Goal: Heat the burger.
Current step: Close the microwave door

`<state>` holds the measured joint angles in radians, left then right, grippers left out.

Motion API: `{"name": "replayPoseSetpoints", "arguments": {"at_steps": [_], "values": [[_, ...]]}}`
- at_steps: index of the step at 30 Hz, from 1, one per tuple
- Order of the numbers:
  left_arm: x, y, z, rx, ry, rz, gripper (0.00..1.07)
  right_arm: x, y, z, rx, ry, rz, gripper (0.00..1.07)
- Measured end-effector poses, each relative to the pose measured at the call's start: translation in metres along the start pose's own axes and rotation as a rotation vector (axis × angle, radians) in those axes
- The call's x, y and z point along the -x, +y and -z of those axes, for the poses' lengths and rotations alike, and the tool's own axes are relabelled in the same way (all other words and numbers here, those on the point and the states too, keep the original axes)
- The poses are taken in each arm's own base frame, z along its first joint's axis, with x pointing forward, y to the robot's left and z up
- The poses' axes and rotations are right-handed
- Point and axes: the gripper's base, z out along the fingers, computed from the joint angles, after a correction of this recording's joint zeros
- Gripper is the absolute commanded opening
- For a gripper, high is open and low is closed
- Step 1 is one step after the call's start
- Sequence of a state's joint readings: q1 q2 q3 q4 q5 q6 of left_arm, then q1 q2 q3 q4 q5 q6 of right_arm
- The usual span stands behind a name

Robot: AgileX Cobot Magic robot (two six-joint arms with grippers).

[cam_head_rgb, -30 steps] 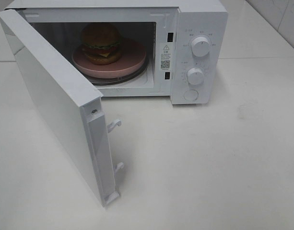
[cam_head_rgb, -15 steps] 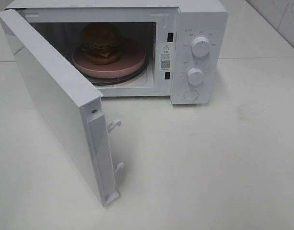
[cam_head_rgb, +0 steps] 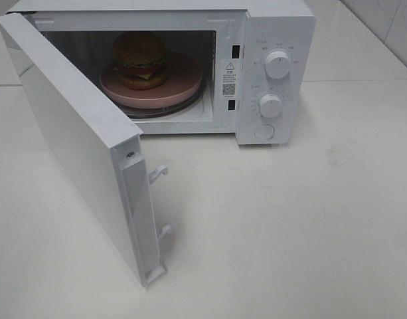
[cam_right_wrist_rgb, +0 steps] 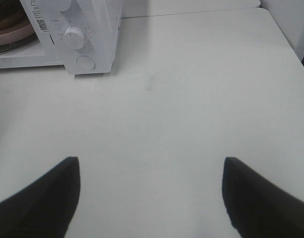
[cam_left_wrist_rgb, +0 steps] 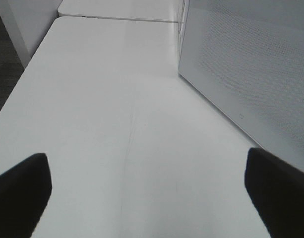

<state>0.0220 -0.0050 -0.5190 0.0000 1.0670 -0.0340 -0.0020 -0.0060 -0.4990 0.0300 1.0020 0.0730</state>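
Observation:
The burger (cam_head_rgb: 140,60) sits on a pink round plate (cam_head_rgb: 183,83) inside the white microwave (cam_head_rgb: 276,26), whose door (cam_head_rgb: 77,146) stands swung wide open toward the front left. Neither gripper shows in the exterior high view. In the left wrist view my left gripper (cam_left_wrist_rgb: 149,193) is open over bare table, with the door's perforated outer face (cam_left_wrist_rgb: 251,64) beside it. In the right wrist view my right gripper (cam_right_wrist_rgb: 151,198) is open and empty over the table, well in front of the microwave's control panel (cam_right_wrist_rgb: 87,34). The plate's edge (cam_right_wrist_rgb: 8,37) peeks in there.
Two round knobs (cam_head_rgb: 277,64) and a round button (cam_head_rgb: 264,131) are on the microwave's right panel. The white table (cam_head_rgb: 289,226) spreads in front and to the right. The door's latch hooks (cam_head_rgb: 159,174) stick out from its free edge.

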Motion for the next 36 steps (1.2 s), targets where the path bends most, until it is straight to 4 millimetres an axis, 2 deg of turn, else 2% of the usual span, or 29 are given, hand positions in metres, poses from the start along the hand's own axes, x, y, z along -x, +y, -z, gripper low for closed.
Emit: {"name": "replayPoseSetpoints", "arguments": {"at_steps": [29, 33, 34, 35, 36], "values": [[0.0000, 0.0000, 0.0000, 0.000, 0.000, 0.000, 0.98, 0.0000, 0.0000, 0.0000, 0.000, 0.000, 0.000, 0.76], [0.0019, -0.0001, 0.0014, 0.000, -0.006, 0.000, 0.92, 0.0000, 0.0000, 0.0000, 0.000, 0.000, 0.000, 0.76], [0.0038, -0.0001, 0.0021, 0.000, -0.007, 0.000, 0.89, 0.0000, 0.0000, 0.0000, 0.000, 0.000, 0.000, 0.76], [0.0097, -0.0003, 0.0022, 0.000, -0.012, 0.000, 0.81, 0.0000, 0.0000, 0.0000, 0.000, 0.000, 0.000, 0.76], [0.0097, -0.0003, 0.0022, 0.000, -0.012, 0.000, 0.81, 0.0000, 0.0000, 0.0000, 0.000, 0.000, 0.000, 0.76]]}}
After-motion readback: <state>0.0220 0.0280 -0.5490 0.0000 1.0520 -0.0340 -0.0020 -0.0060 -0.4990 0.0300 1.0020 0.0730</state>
